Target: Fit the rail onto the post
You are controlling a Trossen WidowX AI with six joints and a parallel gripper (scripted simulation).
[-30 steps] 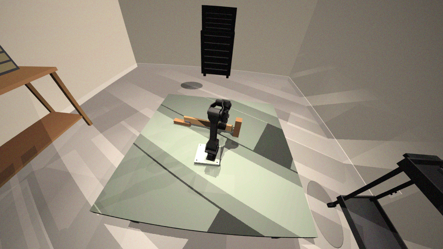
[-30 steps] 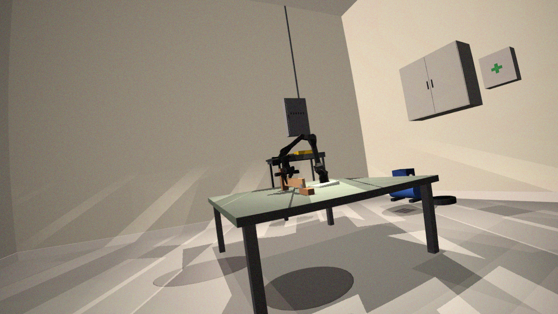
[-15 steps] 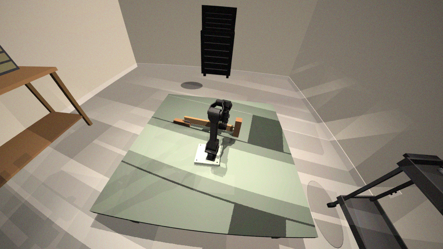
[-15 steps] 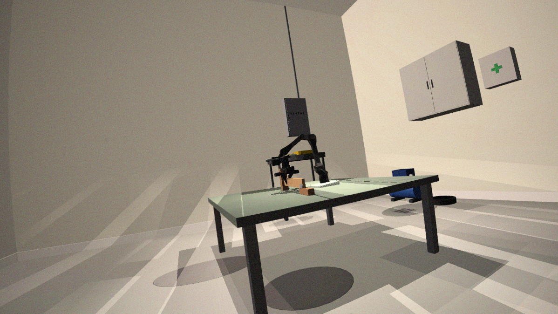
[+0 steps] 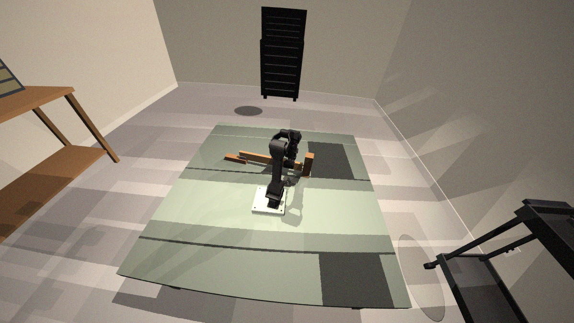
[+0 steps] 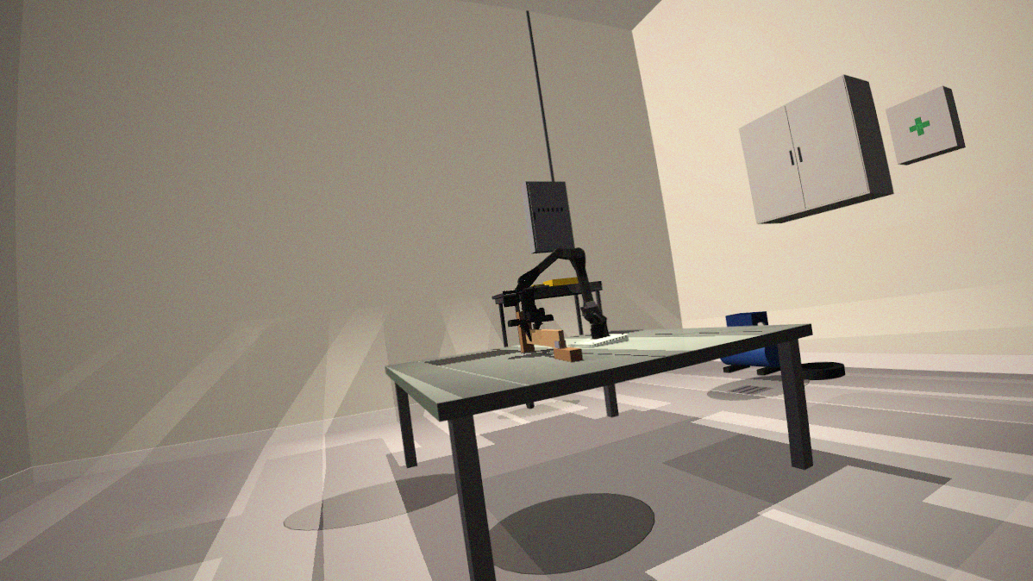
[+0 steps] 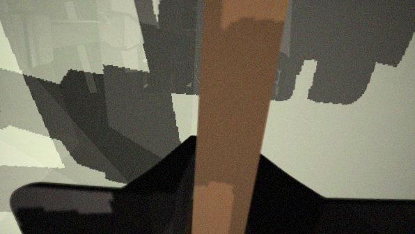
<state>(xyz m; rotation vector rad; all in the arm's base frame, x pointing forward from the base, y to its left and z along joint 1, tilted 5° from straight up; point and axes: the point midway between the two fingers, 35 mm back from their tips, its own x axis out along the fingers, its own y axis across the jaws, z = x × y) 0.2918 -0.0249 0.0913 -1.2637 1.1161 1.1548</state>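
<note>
The wooden bed rail (image 5: 257, 156) (image 6: 550, 337) (image 7: 240, 69) runs from the bracket on the low footboard block (image 5: 235, 158) (image 6: 569, 354) to just beside the short wooden post (image 5: 308, 164) (image 6: 527, 348). My gripper (image 5: 288, 164) (image 7: 214, 144) is shut on the rail near its post end, with one finger on each side in the wrist view. That end is held up off the table and looks roughly level with the far end. Only a very narrow gap shows between rail end and post in the top view. The pegs and holes are too small or hidden to judge.
The arm's white base plate (image 5: 258, 206) is on the green table (image 5: 224, 257) (image 6: 498, 375), in front of the rail. Dark shadow patches and stripes fall across the table top. A wooden shelf, a black cart and a tall black cabinet stand away from the table.
</note>
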